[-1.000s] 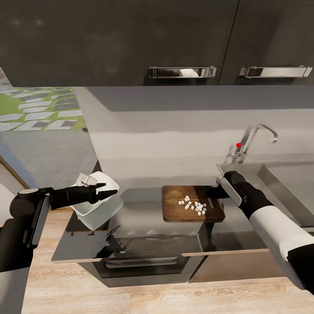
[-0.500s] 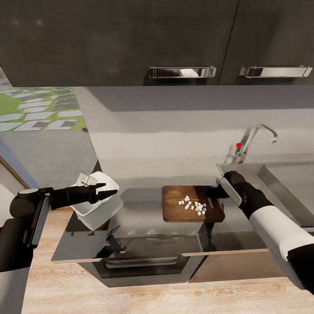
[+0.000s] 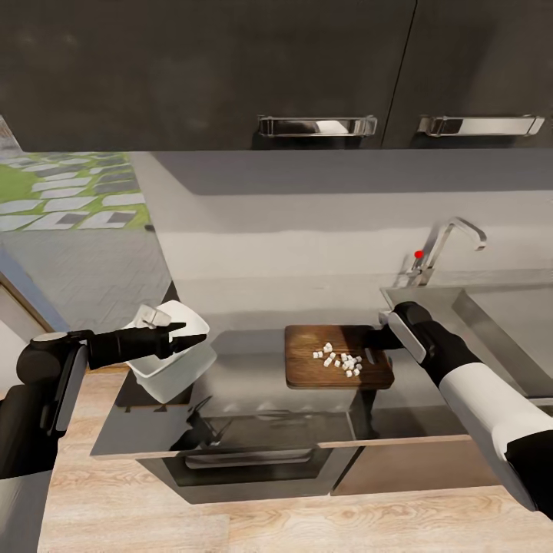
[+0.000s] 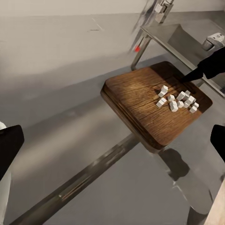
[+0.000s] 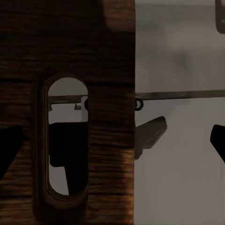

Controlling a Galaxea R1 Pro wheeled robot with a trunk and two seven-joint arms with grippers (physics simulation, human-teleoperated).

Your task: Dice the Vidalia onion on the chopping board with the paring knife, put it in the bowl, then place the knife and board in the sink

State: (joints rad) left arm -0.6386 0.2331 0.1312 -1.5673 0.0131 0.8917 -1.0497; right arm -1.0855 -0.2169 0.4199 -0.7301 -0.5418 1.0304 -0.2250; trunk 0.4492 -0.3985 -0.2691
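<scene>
The brown chopping board (image 3: pixel 303 370) (image 4: pixel 133 101) lies on the grey countertop (image 3: pixel 246 384) with white diced onion (image 3: pixel 338 359) (image 4: pixel 180 101) piled near its slot end. My right gripper (image 3: pixel 378 338) is open over that end; its dark fingers (image 5: pixel 10 145) stand wide apart above the handle slot (image 5: pixel 44 140). The white bowl (image 3: pixel 165 370) sits at the counter's left end. Just above its rim, my left gripper (image 3: pixel 193 336) is open, its fingers (image 4: pixel 10 143) spread wide. The sink (image 3: pixel 507 322) and tap (image 3: pixel 449 234) are at the right. The paring knife is out of view.
Dark wall cabinets with chrome handles (image 3: pixel 319 125) hang above the counter. Below the counter's front edge is a dark oven front (image 3: pixel 253 461), then wooden floor (image 3: pixel 230 514). The counter ends just left of the bowl, beside a window (image 3: pixel 69 192).
The whole picture has shifted a little up and left, so the camera moved. Both arms, the board and the bowl keep their places.
</scene>
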